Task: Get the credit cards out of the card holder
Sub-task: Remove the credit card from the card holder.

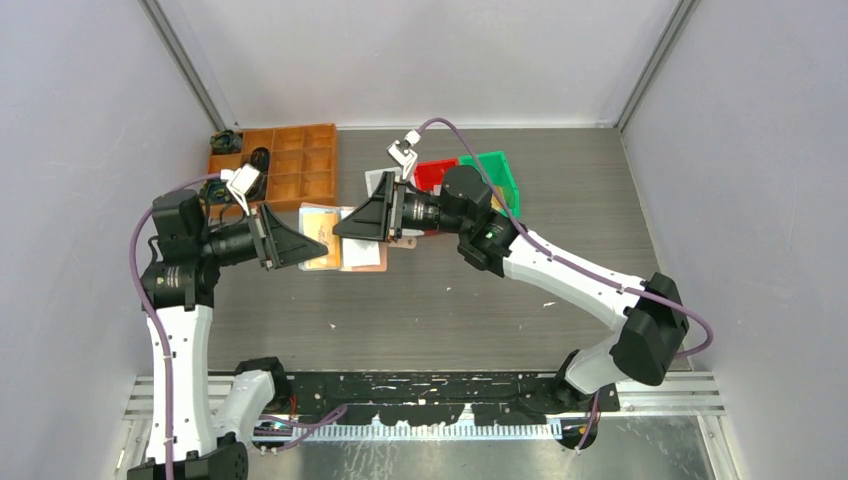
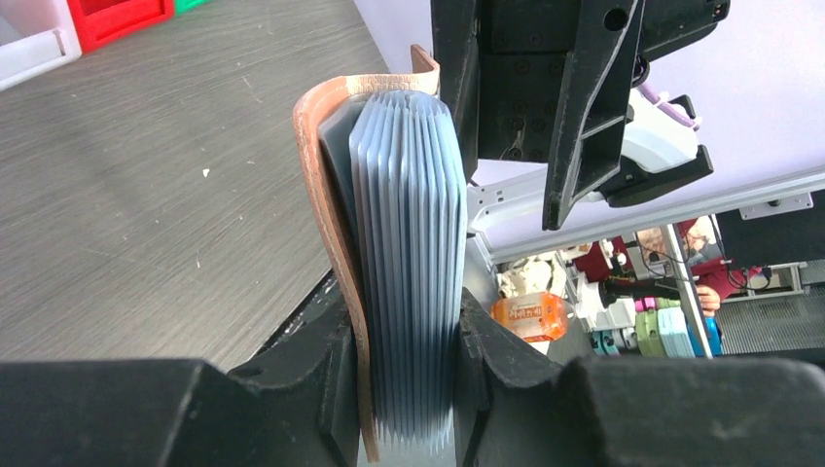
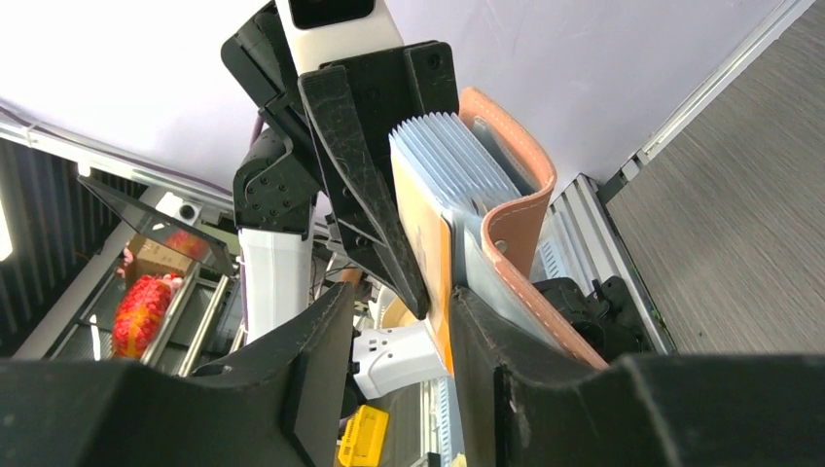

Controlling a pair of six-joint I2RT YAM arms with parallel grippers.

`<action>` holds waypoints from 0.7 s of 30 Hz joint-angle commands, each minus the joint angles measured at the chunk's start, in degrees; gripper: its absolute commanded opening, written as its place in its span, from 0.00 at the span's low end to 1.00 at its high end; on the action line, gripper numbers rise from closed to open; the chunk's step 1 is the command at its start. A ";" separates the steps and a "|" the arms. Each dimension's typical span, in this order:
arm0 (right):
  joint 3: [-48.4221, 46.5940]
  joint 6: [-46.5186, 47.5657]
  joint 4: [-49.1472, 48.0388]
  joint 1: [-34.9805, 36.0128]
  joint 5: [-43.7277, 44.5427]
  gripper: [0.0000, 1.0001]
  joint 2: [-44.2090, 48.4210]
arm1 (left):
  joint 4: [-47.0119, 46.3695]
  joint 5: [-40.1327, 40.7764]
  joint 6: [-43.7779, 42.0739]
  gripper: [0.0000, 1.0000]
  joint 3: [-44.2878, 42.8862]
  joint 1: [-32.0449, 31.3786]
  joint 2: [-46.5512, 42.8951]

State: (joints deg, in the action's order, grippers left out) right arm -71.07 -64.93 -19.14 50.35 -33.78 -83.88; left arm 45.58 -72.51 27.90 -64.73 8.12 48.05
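Observation:
The salmon-pink card holder (image 2: 326,195) is held upright above the table, with its fan of grey slotted pockets (image 2: 409,224) spread open. My left gripper (image 2: 409,336) is shut on it, squeezing the cover and pockets at their lower end. In the right wrist view an orange-yellow credit card (image 3: 433,263) stands out of the pockets beside the pink cover (image 3: 516,224). My right gripper (image 3: 394,341) is open, with this card's edge lying against one of its fingers (image 3: 486,370). In the top view both grippers meet over the holder (image 1: 366,256).
A brown compartment tray (image 1: 290,165) stands at the back left. A white bin (image 1: 380,180), a red bin (image 1: 432,175) and a green bin (image 1: 497,170) stand behind the right arm. The left gripper's finger (image 3: 370,185) reaches between my right gripper's jaws.

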 commanded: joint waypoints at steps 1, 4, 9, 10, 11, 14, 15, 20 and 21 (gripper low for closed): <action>-0.73 -1.02 -2.92 -0.36 3.84 0.46 -1.99 | -3.05 -9.45 3.05 0.09 -1.67 -1.00 -1.96; 2.00 -2.89 -5.54 -0.28 4.17 0.45 -1.99 | -4.64 -8.17 4.68 0.10 -1.63 -1.01 -1.32; 6.23 -5.29 -9.61 -0.12 4.84 0.43 -3.41 | -5.83 -6.86 5.89 0.11 -2.29 -1.00 0.13; 6.74 -6.04 -10.86 -0.04 4.78 0.42 -3.98 | -5.85 -6.69 5.85 0.12 -2.40 -1.00 0.37; 7.25 -6.85 -12.10 0.03 4.59 0.42 -4.71 | -5.86 -6.32 5.85 0.12 -2.49 -1.04 0.62; 7.44 -8.74 -14.87 0.57 4.28 0.38 -6.52 | -5.87 -5.36 5.88 0.16 -2.51 -1.00 1.29; 7.37 -9.19 -15.44 0.69 4.19 0.37 -6.99 | -5.97 -4.98 5.79 0.17 -2.51 -1.00 1.52; 7.71 -10.13 -16.50 0.96 4.38 0.34 -8.23 | -5.98 -4.61 5.43 0.22 -2.06 -1.00 2.60; 7.91 -10.13 -16.46 0.93 4.75 0.33 -8.27 | -6.01 -4.62 5.34 0.23 -1.80 -1.00 2.64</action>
State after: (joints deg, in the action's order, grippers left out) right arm -64.53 -74.67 -36.93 49.60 -29.93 -89.76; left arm 44.97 -66.83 31.29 -64.71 8.34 51.68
